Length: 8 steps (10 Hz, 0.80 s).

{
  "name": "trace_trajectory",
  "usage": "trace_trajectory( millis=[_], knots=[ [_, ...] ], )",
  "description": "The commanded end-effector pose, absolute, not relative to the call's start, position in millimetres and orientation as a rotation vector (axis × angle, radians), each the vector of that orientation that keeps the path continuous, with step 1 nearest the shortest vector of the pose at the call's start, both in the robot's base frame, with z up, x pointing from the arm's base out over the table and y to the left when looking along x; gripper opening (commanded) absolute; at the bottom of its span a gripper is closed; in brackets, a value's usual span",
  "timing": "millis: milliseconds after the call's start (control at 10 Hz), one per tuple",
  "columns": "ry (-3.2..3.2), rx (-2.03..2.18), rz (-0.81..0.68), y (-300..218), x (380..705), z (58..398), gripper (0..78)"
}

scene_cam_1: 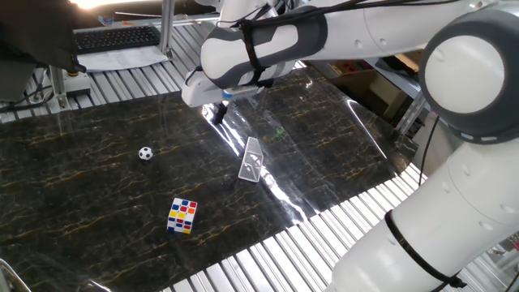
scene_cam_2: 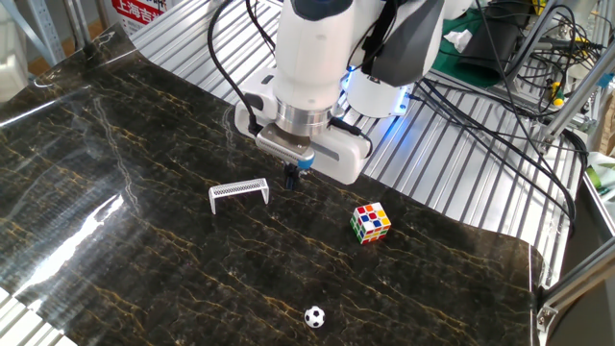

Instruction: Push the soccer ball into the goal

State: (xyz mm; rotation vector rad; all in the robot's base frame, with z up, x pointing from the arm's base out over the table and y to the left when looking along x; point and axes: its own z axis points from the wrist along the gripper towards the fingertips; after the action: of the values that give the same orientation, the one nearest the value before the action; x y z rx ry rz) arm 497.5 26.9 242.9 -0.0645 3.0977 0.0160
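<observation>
While our pincer [scene_cam_2: 290, 177] hangs above the tabletop [scene_cam_2: 144, 269] beside the goal [scene_cam_2: 239, 192], fingers together, we see the soccer ball [scene_cam_2: 314, 316] well apart, near the puzzle cube [scene_cam_2: 371, 223].

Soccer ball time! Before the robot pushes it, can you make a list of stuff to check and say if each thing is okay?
1. Soccer ball sits free on the dark table, nothing touching it: ok.
2. Goal stands upright on the table: ok.
3. Puzzle cube sits off to one side, not between ball and goal: ok.
4. Gripper is behind the ball, ready to push: not ok; it hangs near the goal, far from the ball.
5. Gripper fingers look closed together for poking: ok.
6. Goal's open side faces the ball: cannot tell.
</observation>
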Motion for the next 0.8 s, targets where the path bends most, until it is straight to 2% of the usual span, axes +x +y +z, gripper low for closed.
trace_trajectory(
  millis=[100,500,800],
  knots=[
    [3.094,0.092,0.04,54,493,246,0.0],
    [3.093,0.172,0.028,73,470,241,0.0],
    [3.108,0.15,-0.005,73,469,240,0.0]
  ],
)
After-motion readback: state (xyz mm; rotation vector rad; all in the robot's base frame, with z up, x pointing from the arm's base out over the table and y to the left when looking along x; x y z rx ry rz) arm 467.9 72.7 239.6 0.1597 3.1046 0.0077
